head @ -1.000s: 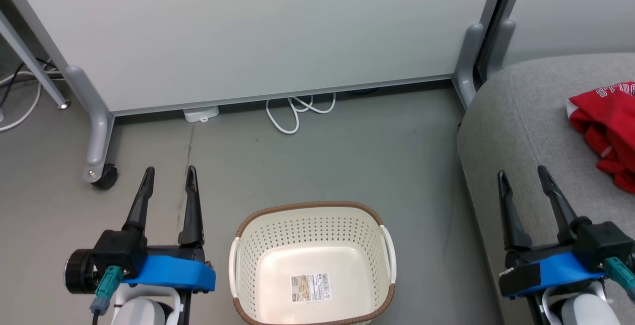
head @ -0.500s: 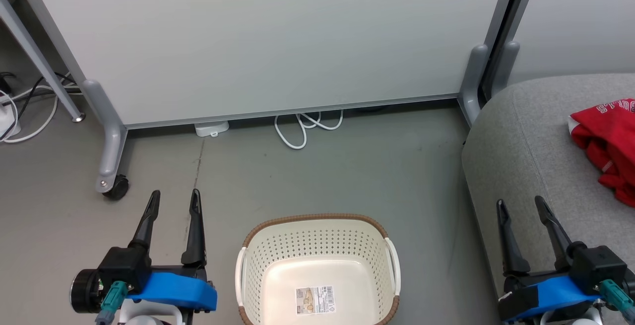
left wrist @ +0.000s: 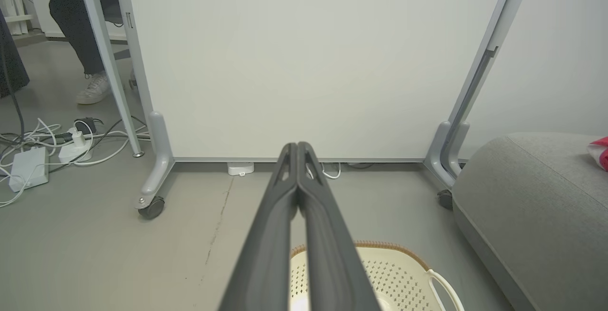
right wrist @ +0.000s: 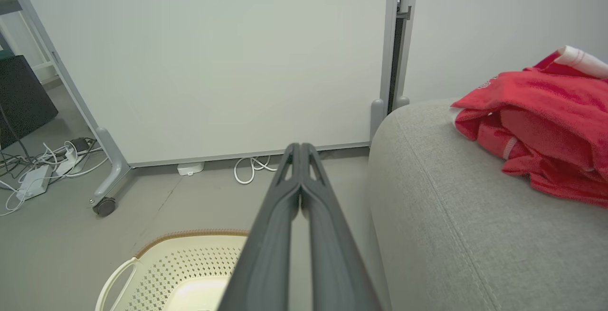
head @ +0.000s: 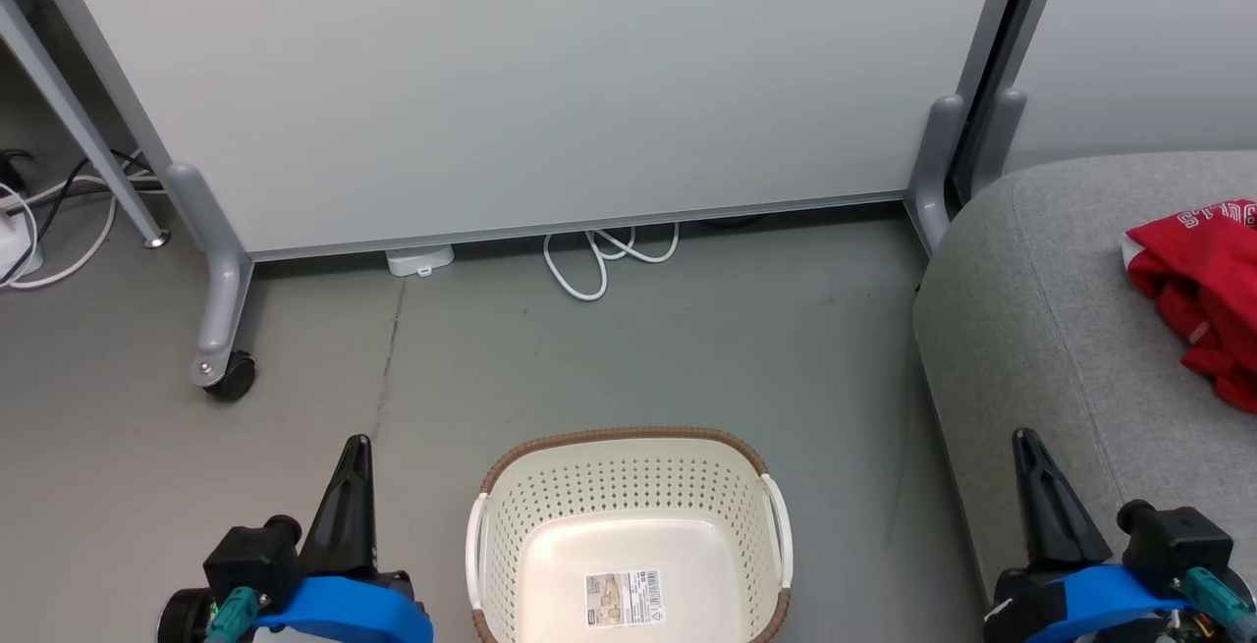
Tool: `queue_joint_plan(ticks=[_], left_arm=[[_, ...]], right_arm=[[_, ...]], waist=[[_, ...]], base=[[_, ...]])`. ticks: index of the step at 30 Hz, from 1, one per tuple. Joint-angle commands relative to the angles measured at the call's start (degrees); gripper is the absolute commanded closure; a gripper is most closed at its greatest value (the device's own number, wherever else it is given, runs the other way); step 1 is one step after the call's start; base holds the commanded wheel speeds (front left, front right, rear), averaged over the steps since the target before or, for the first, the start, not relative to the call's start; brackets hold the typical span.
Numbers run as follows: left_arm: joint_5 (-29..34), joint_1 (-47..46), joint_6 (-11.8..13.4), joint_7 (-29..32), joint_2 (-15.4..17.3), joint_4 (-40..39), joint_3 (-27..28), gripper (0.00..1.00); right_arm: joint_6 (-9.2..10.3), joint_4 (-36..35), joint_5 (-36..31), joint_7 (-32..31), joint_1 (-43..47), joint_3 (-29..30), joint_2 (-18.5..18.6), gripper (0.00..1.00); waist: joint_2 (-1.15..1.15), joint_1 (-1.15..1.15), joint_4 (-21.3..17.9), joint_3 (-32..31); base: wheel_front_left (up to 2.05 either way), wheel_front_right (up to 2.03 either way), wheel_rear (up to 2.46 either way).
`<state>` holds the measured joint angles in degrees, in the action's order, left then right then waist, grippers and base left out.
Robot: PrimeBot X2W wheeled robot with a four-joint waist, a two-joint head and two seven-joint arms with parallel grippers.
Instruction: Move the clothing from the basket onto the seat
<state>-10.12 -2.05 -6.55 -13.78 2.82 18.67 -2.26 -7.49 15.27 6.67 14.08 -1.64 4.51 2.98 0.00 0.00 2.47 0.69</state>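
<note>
Left end effector [head: 354, 452] and right end effector [head: 1027, 445] pressed together, near, flanking basket [head: 619, 436]; clothing [head: 1203, 280] heaped on seat [head: 1031, 329], far right.

The left gripper [head: 355, 449] and right gripper [head: 1027, 442] share long, tapering dark fingers [head: 344, 515], bright blue mounts [head: 339, 614] and black blocks [head: 250, 557]; teal connectors [head: 232, 612] sit at their seven and four o'clock.

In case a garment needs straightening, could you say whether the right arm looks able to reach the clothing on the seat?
Probably yes: the shut right tool is beside the seat, whose bare surface alone separates it from the clothing.
</note>
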Motion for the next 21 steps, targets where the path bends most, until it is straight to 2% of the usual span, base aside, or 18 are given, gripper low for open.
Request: queue_joint_plan(ticks=[1,21], left_arm=[[-2.0,-1.4,0.0,0.5,0.1,-0.8,0.7,1.00],[-22.9,-2.1,-0.3,5.4,0.1,-2.2,2.6,1.00]], right_arm=[[0.00,-0.7,2.2,-0.6,-1.0,0.5,0.1,1.00],[0.00,-1.3,24.0,-5.5,-1.8,0.6,0.1,1.00]], waist=[[0.00,0.00,0.0,0.0],[0.00,0.00,-0.4,-0.1]], base=[[0.00,0.00,0.00],[0.00,0.00,0.00]])
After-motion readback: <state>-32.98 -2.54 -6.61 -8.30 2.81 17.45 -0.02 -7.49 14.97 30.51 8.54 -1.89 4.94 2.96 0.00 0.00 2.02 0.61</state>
